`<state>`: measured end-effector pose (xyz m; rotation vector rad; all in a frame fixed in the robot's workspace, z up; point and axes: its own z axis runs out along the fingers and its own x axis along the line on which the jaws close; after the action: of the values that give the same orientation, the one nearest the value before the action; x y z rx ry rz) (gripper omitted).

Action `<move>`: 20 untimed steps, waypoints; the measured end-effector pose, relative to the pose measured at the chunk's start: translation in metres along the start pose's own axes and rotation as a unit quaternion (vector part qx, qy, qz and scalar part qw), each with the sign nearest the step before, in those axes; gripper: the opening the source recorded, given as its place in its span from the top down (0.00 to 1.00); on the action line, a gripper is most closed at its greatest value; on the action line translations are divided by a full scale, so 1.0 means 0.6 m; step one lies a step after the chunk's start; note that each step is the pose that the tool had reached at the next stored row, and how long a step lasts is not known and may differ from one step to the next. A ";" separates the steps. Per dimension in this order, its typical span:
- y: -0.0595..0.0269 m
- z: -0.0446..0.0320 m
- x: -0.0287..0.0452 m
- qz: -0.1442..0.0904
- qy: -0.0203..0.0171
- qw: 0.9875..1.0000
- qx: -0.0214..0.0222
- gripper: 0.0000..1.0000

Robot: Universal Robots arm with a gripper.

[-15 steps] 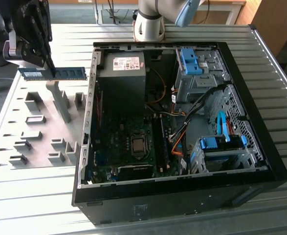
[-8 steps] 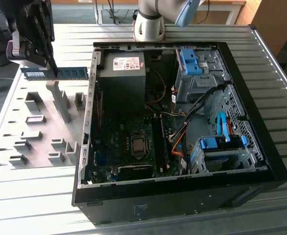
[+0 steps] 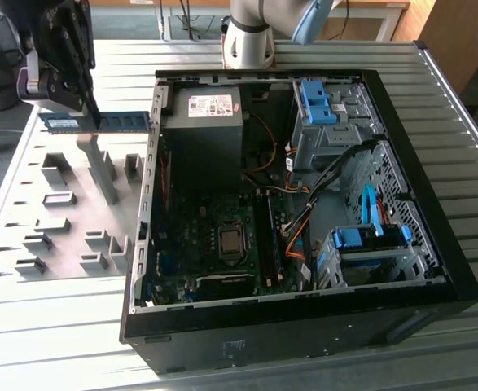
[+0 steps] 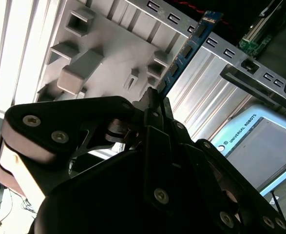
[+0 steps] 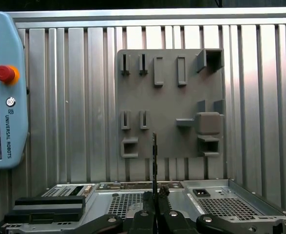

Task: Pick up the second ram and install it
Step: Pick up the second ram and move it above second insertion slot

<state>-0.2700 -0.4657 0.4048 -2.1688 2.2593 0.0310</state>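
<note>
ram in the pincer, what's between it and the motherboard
In the exterior view, the case's side wall stands between the ram, gripped by the pincer over the grey tray, and the motherboard.

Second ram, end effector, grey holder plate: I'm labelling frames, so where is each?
second ram (image 3: 126,120), exterior view, its free blue end.
end effector (image 3: 93,122), exterior view, fingertips shut on the ram.
grey holder plate (image 3: 82,216), exterior view, bare flat surface.

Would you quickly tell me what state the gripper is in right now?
The gripper is closed on the second ram, held above the grey tray.
</note>
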 end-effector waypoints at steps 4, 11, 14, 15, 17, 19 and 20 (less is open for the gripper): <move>-0.004 0.000 0.000 0.000 0.000 1.000 0.000 0.86; -0.012 0.000 0.000 0.000 0.000 1.000 0.000 0.86; -0.015 0.000 -0.001 0.000 0.000 1.000 0.000 0.86; -0.016 0.000 -0.001 0.000 0.000 1.000 0.000 0.86; -0.018 0.000 -0.001 0.000 0.000 1.000 0.000 0.86; -0.021 0.000 -0.001 0.000 0.000 1.000 0.000 0.86; -0.022 0.000 -0.001 0.000 0.000 1.000 0.000 0.86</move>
<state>-0.2569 -0.4657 0.4048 -2.1687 2.2593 0.0310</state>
